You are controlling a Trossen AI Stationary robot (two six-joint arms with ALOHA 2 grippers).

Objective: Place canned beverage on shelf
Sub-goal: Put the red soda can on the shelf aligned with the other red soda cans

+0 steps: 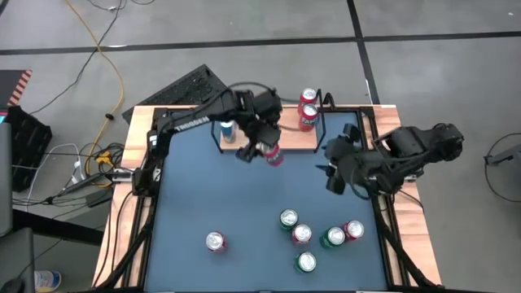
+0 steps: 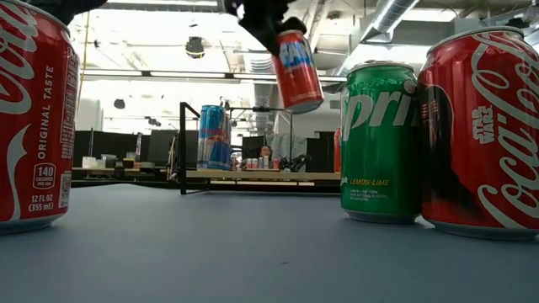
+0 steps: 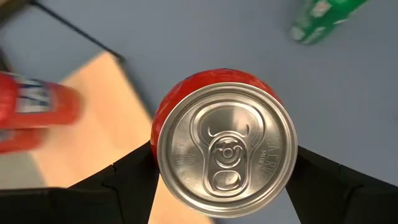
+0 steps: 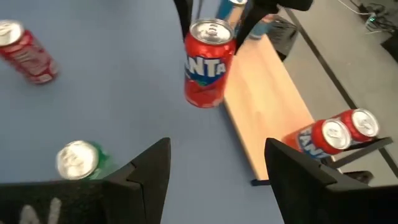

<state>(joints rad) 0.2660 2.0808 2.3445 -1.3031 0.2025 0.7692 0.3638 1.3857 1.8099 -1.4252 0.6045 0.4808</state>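
My left gripper [image 1: 262,146] is shut on a red Fanta can [image 1: 273,154], held in the air just in front of the light-wood shelf [image 1: 252,137] at the table's far side. The can also shows in the low view [image 2: 298,71], the left wrist view [image 3: 224,149] and the right wrist view [image 4: 208,65]. Two blue cans stand on the shelf's left part and two red cans [image 1: 307,110] on its right end. My right gripper [image 1: 332,167] is open and empty at the table's right, right of the held can. My left gripper pinches the Fanta can near its top rim [image 3: 163,163], one finger on each side of the can wall. The fingers [image 4: 186,18] come from above, pointing down. The can hangs below them, lifted clear of the table, slightly tilted.
Several cans, red and green, stand on the blue table's near right part [image 1: 303,235], and one red can stands at the near left [image 1: 215,241]. The shelf's middle [image 1: 289,138] is bare. Black wire frames [image 1: 326,110] stand at the shelf's ends.
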